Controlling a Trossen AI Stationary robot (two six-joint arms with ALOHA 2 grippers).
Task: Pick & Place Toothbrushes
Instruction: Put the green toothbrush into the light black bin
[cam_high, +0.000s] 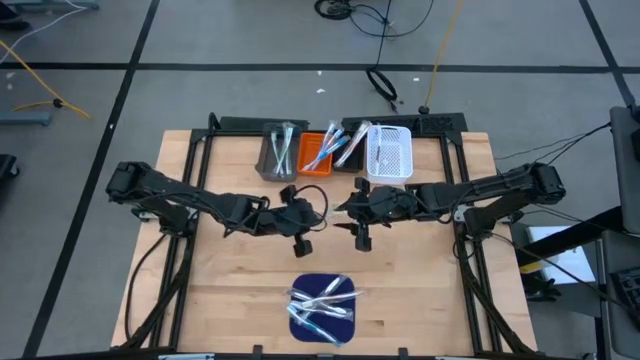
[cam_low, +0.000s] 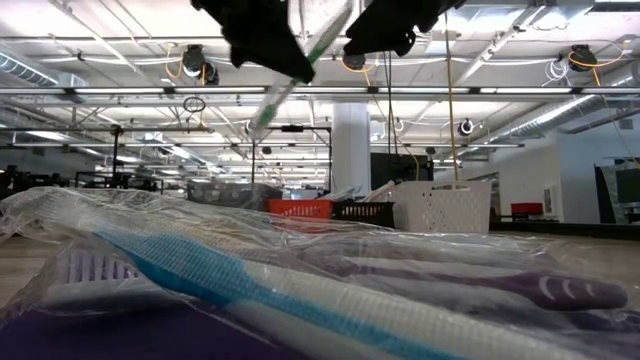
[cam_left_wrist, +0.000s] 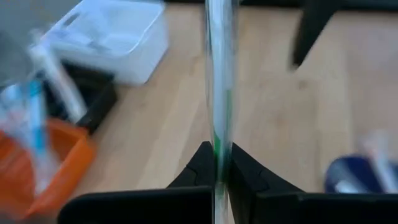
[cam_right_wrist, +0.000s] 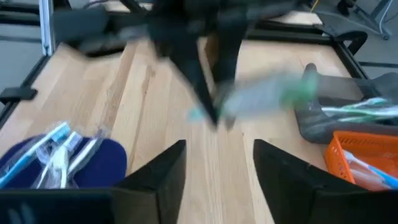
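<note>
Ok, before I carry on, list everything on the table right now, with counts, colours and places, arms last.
Table: one, light wood.
Mat: one, dark blue, near edge, centre.
Toothbrushes on the mat: a heap in clear wrappers, white, blue, purple; count unclear.
Grey bin: one, far edge, leftmost in the row, toothbrushes inside.
Orange bin: one, next to it, blue and white toothbrushes inside.
Black bin: one, next along, toothbrushes inside.
White bin: one, rightmost, perforated.
Held toothbrush: one, clear-wrapped with green, above the table's middle.
Left gripper: shut on the held toothbrush, table centre.
Right gripper: open, facing the left gripper, close by.
</note>
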